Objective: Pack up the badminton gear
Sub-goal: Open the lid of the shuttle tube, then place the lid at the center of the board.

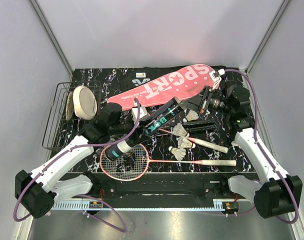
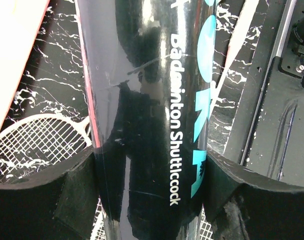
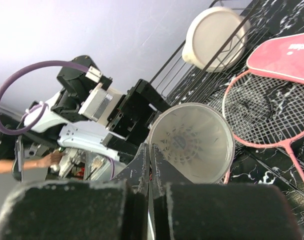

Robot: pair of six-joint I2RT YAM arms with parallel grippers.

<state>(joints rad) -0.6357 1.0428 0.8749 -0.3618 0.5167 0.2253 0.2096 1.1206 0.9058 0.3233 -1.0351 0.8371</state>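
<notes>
Badminton gear is spread over the black marbled table [image 1: 227, 131], unpacked.

Nearest the arm bases, one pink-framed racket [image 1: 124, 162] is laid flat, head to the left and white handle to the right. Just beyond it the white handle of a second racket [image 1: 209, 145] is seen, its shaft running up-left toward the tube. Its head is seen beside the pink case. White feather shuttlecocks [image 1: 180, 131] are scattered loose about these two shafts, with one more a little farther back.

Dark tube [image 2: 142, 100], printed "Badminton Shuttlecock", is clamped across its body by the left gripper [image 2: 151, 195], one finger pressed to each side. It is held on a diagonal, pale end over the near racket's head, other end pointing far-right.

Right gripper [image 3: 149, 165] is closed tight, fingers meeting, with nothing visible between them. Its tips are placed just at the rim of the tube's open mouth; contact cannot be told. The interior is noted as pale, contents not resolved.

Farther back, the pink "SPORT" case [image 1: 167, 85] is laid diagonally, overlapping the black bag [image 1: 142, 77] along the far edge. At far left a wire basket [image 1: 54, 125] holds a cream disc [image 1: 84, 102], set leaning.
</notes>
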